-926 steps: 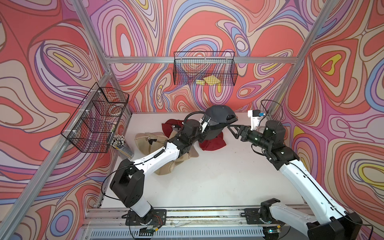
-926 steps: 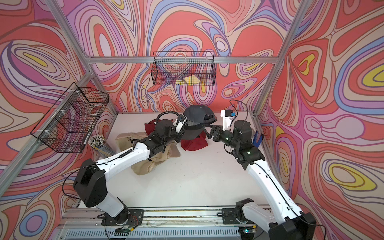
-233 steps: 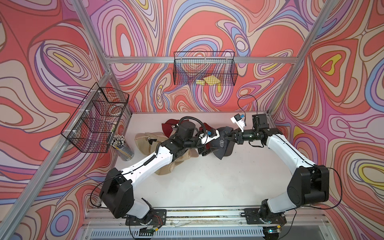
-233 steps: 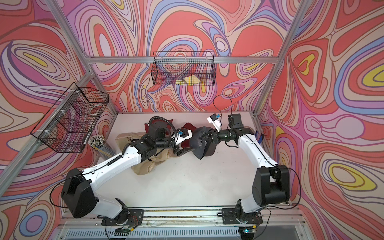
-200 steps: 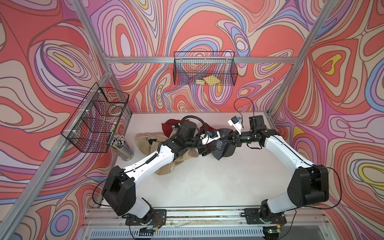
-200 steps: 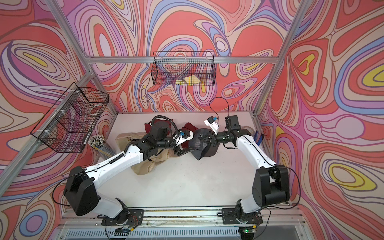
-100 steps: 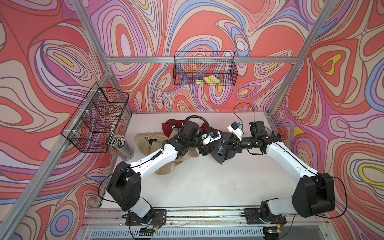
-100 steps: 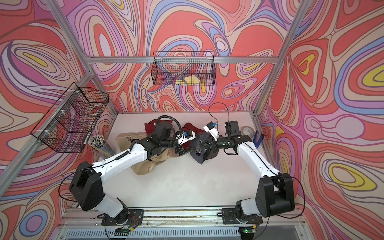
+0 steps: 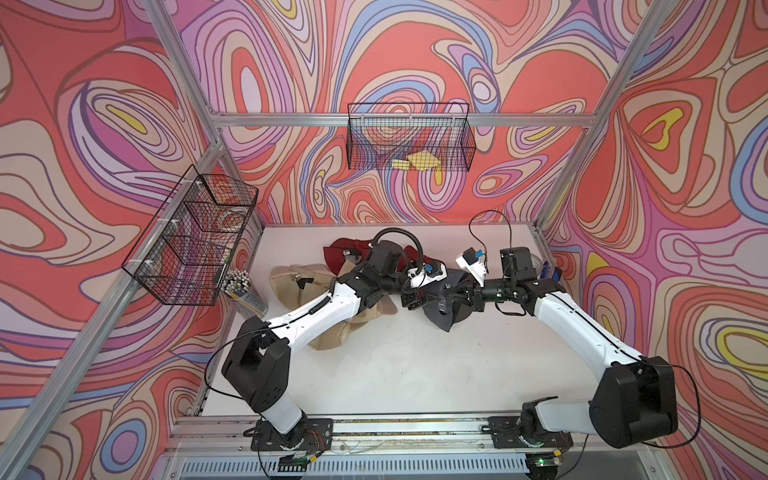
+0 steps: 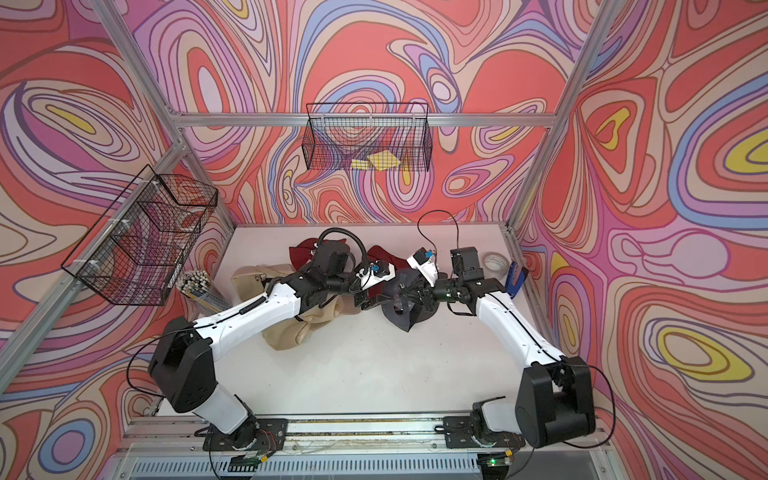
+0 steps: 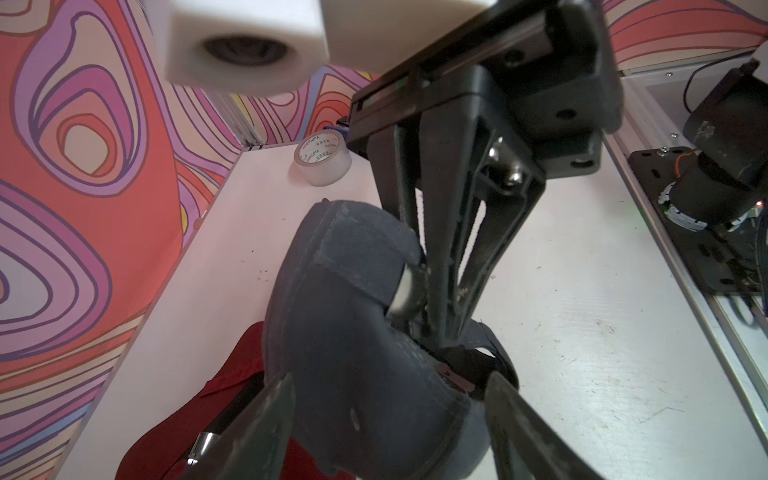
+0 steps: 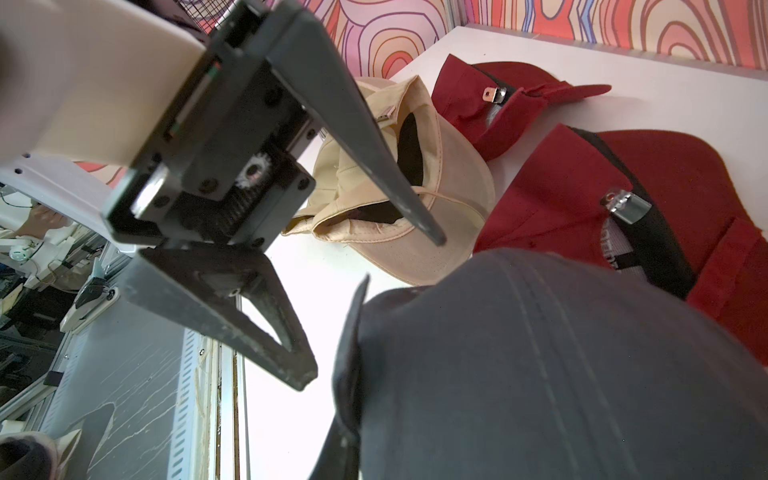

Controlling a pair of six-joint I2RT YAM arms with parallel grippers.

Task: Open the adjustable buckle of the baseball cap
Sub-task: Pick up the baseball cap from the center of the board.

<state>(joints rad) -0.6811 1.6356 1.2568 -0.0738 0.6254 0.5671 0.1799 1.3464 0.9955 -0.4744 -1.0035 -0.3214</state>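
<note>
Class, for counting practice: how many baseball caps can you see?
4: grey cap in the right gripper, two red caps behind it, beige cap under the left arm, which may hide another.

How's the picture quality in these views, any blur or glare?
Left wrist view: the white camera housing up close is blurred, the tape roll sharp. Right wrist view: the table is blown out white beside the grey cap. Both top views: even light, soft shadows, all in focus.
</note>
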